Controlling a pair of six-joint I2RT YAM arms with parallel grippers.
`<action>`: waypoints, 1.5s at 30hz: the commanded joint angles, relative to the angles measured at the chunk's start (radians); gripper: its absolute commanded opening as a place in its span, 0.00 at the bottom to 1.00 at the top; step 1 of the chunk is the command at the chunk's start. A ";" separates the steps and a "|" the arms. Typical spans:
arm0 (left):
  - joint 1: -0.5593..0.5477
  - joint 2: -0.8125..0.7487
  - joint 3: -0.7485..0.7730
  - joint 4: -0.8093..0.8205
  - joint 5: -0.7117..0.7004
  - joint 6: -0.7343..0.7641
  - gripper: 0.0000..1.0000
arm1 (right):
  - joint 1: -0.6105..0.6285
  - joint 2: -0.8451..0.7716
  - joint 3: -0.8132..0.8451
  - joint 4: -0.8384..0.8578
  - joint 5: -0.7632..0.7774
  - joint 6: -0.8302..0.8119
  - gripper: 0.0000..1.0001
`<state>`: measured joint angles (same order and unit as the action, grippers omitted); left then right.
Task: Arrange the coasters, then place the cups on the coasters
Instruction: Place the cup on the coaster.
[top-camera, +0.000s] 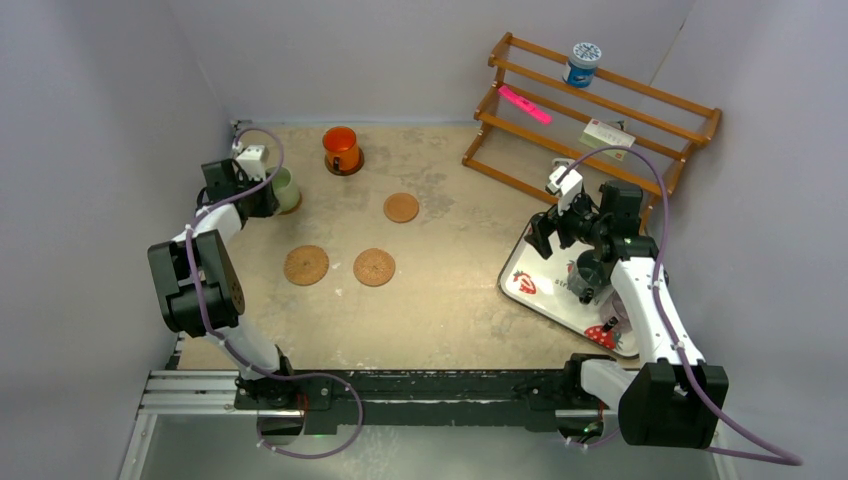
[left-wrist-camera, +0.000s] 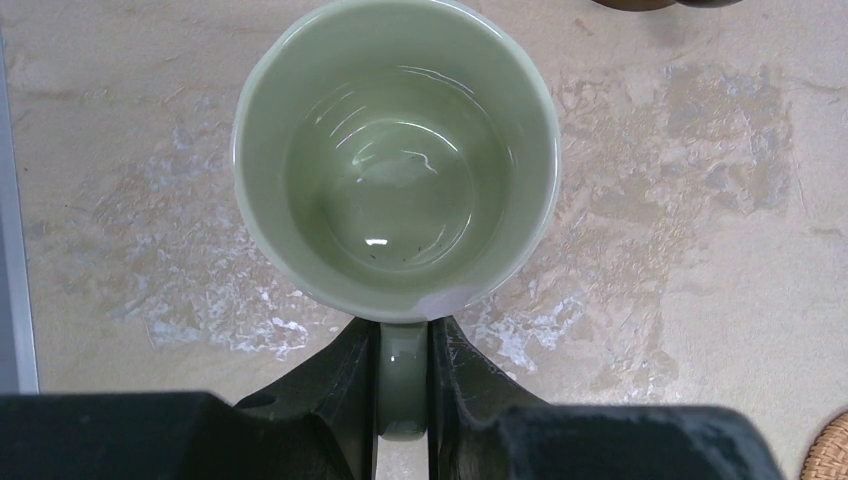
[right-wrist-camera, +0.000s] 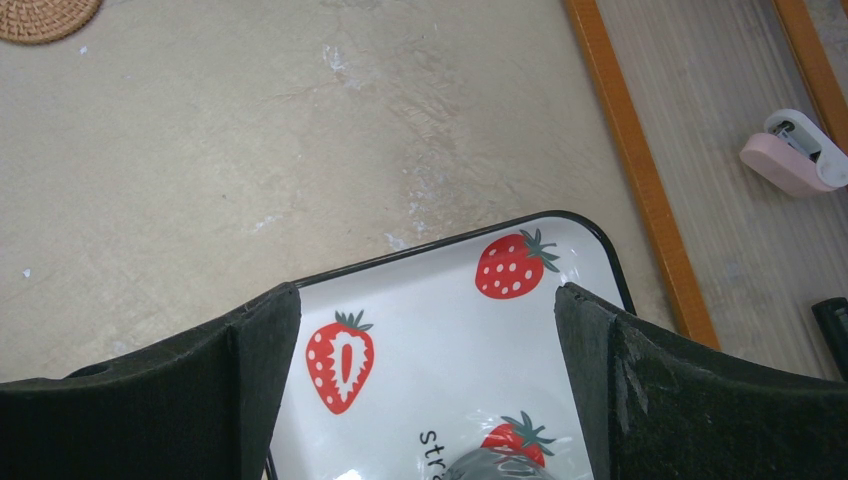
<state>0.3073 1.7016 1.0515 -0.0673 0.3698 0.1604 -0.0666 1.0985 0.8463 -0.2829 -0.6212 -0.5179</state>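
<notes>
My left gripper (left-wrist-camera: 403, 350) is shut on the handle of the pale green cup (left-wrist-camera: 395, 160), which stands upright at the far left of the table (top-camera: 286, 188). The orange cup (top-camera: 340, 148) sits on the dark coaster (top-camera: 346, 167). Three cork coasters lie bare mid-table (top-camera: 401, 207) (top-camera: 306, 265) (top-camera: 374, 267). My right gripper (right-wrist-camera: 425, 300) hangs open above the strawberry tray (right-wrist-camera: 440, 260), with nothing between its fingers. A translucent grey cup (right-wrist-camera: 500, 468) peeks in at the bottom edge. Other cups on the tray (top-camera: 585, 282) are mostly hidden by the right arm.
A wooden rack (top-camera: 600, 110) stands at the back right, holding a blue-and-white tub (top-camera: 581, 63), a pink strip (top-camera: 525, 104) and a small pink-white item (right-wrist-camera: 795, 150). Its orange rail (right-wrist-camera: 640, 170) runs just beyond the tray. Walls close in on the left, back and right.
</notes>
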 joint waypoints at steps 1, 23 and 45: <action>0.011 -0.029 0.020 0.117 0.017 0.014 0.00 | -0.003 -0.014 -0.009 0.005 -0.028 -0.017 0.99; 0.010 0.022 0.005 0.152 0.026 0.020 0.00 | -0.004 -0.011 -0.008 0.004 -0.029 -0.019 0.99; 0.011 -0.012 -0.010 0.136 0.024 0.028 0.13 | -0.004 -0.014 -0.009 0.002 -0.029 -0.021 0.99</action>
<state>0.3073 1.7355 1.0462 -0.0113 0.3656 0.1688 -0.0666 1.0985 0.8463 -0.2829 -0.6224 -0.5213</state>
